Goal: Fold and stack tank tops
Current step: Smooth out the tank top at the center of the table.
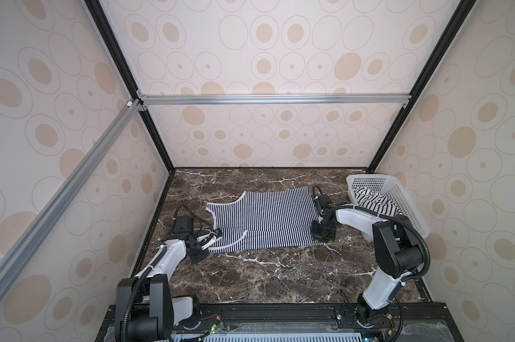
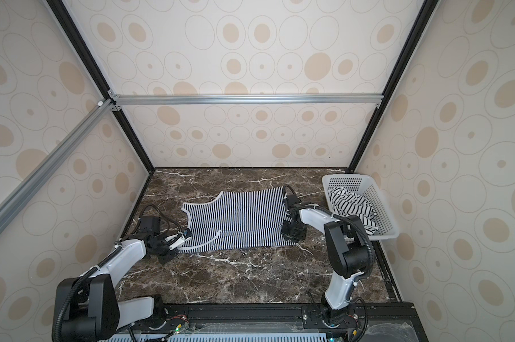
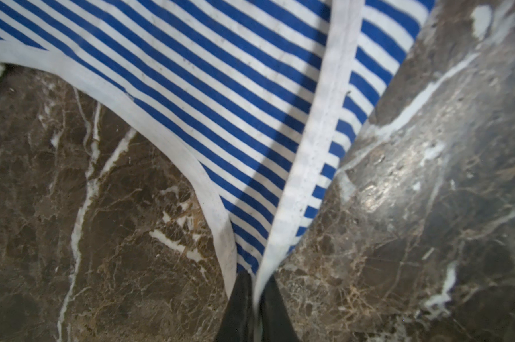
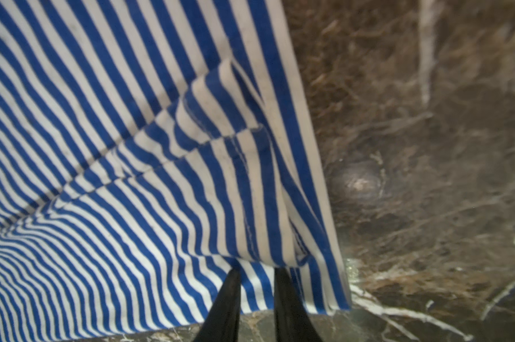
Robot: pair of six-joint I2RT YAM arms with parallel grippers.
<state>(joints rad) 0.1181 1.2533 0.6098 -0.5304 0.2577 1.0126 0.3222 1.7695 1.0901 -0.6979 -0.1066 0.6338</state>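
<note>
Tank top with fine navy-and-white stripes lies with its near side folded over toward the middle on the brown marble table in a top view, its straps pointing toward the left gripper and its hem toward the right gripper. Both grippers sit low at the cloth's near corners. Well off to the right, the wide-striped tank top lies crumpled in a white perforated basket. The paired top view shows the same layout: the fine-striped tank top partly folded between the left gripper and the right gripper, with the wide-striped tank top in the basket. In the left wrist view, the left gripper has its black jaws pinched together on the white trim where the shoulder strap narrows. In the right wrist view, the right gripper has its jaws part open at a folded hem edge, so it is not yet clamped on the cloth. I judge this as the end of the first lengthwise fold. Next, both arms would need to lift evenly and carry the near edge toward the far edge without letting the thin strap slip.
</note>
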